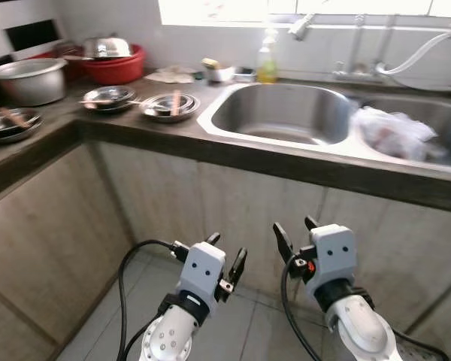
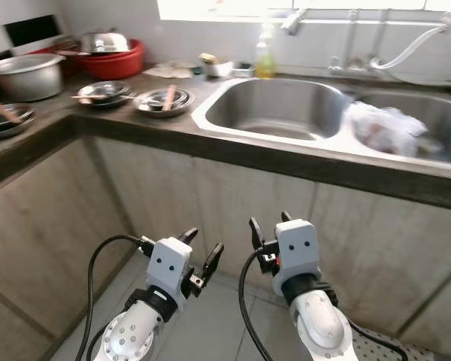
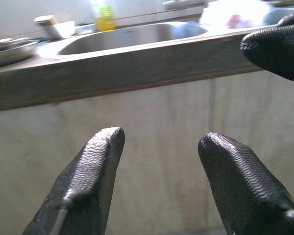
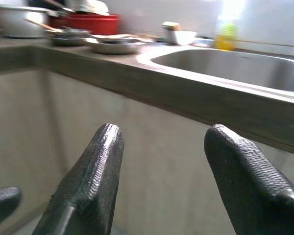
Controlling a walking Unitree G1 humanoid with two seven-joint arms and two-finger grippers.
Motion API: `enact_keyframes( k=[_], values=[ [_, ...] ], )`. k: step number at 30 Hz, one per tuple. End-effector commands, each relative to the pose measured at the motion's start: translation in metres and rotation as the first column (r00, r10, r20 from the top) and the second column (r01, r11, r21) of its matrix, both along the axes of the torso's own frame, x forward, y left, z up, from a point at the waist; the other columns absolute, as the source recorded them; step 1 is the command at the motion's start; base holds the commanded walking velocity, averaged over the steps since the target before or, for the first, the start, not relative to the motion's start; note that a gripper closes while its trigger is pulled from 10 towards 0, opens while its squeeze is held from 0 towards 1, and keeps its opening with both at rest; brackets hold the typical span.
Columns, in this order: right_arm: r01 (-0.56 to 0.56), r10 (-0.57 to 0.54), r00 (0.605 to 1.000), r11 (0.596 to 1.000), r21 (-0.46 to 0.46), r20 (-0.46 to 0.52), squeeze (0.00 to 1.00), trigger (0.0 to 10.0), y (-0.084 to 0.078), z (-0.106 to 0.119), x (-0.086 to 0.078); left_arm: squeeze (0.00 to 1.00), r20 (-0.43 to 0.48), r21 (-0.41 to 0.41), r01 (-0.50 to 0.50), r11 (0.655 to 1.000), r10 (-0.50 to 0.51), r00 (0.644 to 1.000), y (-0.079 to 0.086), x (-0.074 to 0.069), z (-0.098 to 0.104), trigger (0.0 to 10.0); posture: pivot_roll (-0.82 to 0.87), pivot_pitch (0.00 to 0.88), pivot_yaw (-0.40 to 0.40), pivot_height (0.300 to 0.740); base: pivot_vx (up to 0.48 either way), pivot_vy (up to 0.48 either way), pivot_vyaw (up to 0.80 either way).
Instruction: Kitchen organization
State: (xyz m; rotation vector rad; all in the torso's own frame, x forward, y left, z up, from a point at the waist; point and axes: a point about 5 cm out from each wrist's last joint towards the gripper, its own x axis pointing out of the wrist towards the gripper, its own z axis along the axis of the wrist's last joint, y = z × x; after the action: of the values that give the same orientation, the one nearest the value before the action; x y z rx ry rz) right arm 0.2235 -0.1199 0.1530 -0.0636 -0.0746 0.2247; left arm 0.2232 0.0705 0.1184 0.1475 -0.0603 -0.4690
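Sink above both end effectors, fingers apart

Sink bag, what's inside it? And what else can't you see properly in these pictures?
- White plastic bag in the right sink basin, eye views: crumpled plastic hides its contents.
- Red tub at the counter's back, eye views: a steel lid covers what's inside.
- Yellow bottle, left wrist view: its top is cut off by the edge and it is blurred.
- Faucet, eye views: window glare washes it out.
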Motion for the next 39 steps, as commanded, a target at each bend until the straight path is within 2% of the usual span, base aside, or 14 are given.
enact_keyframes(
  k=[1, 16, 18, 39],
  values=[
    [-0.014, 0.014, 1.0, 1.0, 0.004, 0.008, 0.0, 10.0, 0.0023, 0.0008, 0.0009, 0.0, 0.001, 0.01, -0.008, 1.0, 0.008, 1.0, 0.001, -0.0003, 0.001, 10.0, -0.05, 0.011, 0.014, 0.74, 0.266, 0.0, 0.8],
    [-0.019, 0.019, 1.0, 1.0, 0.005, 0.01, 0.0, 10.0, 0.0035, 0.0016, 0.0021, 0.0, 0.002, 0.01, -0.009, 1.0, 0.009, 1.0, 0.0011, 0.0002, 0.001, 10.0, -0.05, 0.012, 0.013, 0.74, 0.307, 0.0, 0.8],
    [-0.018, 0.018, 0.999, 1.0, -0.017, 0.034, 0.0, 10.0, 0.0033, 0.002, 0.0026, 0.0, 0.008, 0.021, -0.012, 1.0, 0.012, 1.0, 0.0014, 0.0002, -0.0004, 10.0, -0.05, 0.011, 0.013, 0.74, 0.322, 0.0, 0.8],
    [-0.023, 0.022, 1.0, 1.0, 0.005, 0.013, 0.0, 10.0, 0.0031, 0.0017, 0.0048, 0.0, 0.0, 0.008, -0.005, 1.0, 0.005, 1.0, -0.0001, -0.0004, 0.0006, 10.0, -0.05, 0.005, 0.012, 0.74, 0.308, 0.0, 0.8]
  ],
)
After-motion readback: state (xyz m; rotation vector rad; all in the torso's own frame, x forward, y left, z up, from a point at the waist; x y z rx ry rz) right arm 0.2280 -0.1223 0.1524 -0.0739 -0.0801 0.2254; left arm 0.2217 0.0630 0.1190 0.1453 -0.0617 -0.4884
